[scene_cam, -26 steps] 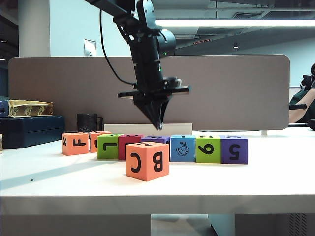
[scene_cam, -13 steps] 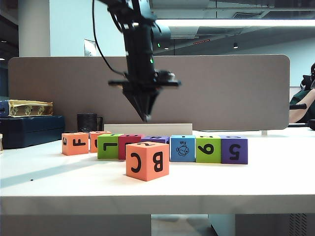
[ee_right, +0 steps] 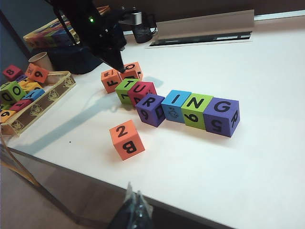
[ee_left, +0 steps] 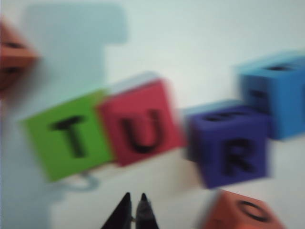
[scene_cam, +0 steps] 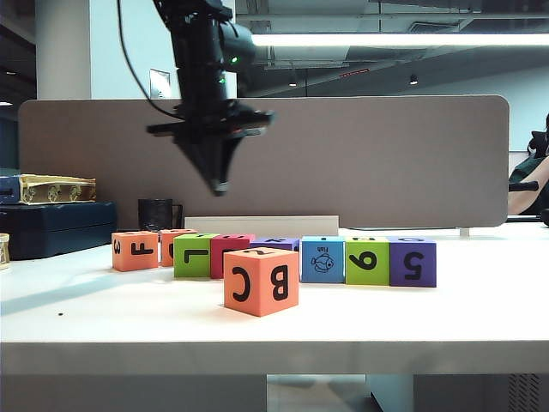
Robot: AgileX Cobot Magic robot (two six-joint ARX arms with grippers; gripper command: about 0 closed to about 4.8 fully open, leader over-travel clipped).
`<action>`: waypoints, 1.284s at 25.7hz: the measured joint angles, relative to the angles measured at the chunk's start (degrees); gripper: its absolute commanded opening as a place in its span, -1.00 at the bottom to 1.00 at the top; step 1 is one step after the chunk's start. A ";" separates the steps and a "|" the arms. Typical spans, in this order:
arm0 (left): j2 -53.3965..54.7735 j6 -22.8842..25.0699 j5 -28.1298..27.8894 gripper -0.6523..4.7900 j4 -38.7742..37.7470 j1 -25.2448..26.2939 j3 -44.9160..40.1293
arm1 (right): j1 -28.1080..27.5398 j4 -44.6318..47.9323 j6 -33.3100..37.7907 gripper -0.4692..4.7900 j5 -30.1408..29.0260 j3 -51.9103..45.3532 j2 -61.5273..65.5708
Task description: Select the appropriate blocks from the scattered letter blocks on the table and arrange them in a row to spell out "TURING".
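**Orange cube out front, TURING row lined up behind it**

Orange foam first: the big B C cube (scene_cam: 262, 281) sits nearest the front edge of the white counter (scene_cam: 412, 318), alone, well below and a bit to the right of the left jaws in the exterior view. Its top shows a 2 in the right wrist view.

Behind it runs the row of letter blocks, reading T-U-R-I-N-G from above: lime green T (ee_right: 125, 89), magenta U (ee_right: 142, 91), purple R (ee_right: 151, 109), blue I with the fish picture (ee_right: 175, 105), lime green N (ee_right: 196, 109), purple G (ee_right: 221, 116). The R sits slightly forward of its neighbours. Two more orange blocks, F (scene_cam: 135, 250) and another one (scene_cam: 169, 245) beside it, sit just past the T end.

The left jaws (scene_cam: 220, 186) hang in the air above the T end of the row, pointing down, pinched together with nothing between them. The left wrist view is blurry, but the tips (ee_left: 135, 210) look closed.

The right jaws (ee_right: 134, 206) sit off the counter's near edge, far from every block, tips together and holding nothing.
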 measured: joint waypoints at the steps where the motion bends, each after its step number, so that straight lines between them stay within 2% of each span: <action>1: -0.13 0.02 2.45 -0.70 0.00 -0.31 0.00 | 0.00 -0.02 -0.02 -0.82 0.02 0.00 -0.02; 3: -0.35 0.02 6.19 -0.70 0.00 -1.09 0.02 | 0.02 -0.02 -0.02 -0.82 0.02 0.00 -0.02; 9: -0.39 0.02 7.26 -0.70 0.02 -3.89 0.04 | 0.02 0.00 -0.26 -0.82 1.84 0.02 -0.02; 14: -0.39 0.02 7.06 -0.70 0.00 -6.27 0.04 | 0.02 0.00 -0.28 -0.82 2.03 0.02 -0.02; 18: -0.46 -0.07 3.15 -0.70 0.09 -7.28 -1.81 | 0.02 0.00 -0.31 -0.82 2.14 0.00 -0.02; 33: -0.46 -1.11 2.75 -0.70 0.09 -8.66 -10.80 | 0.02 0.00 -0.31 -0.82 2.93 0.02 -0.02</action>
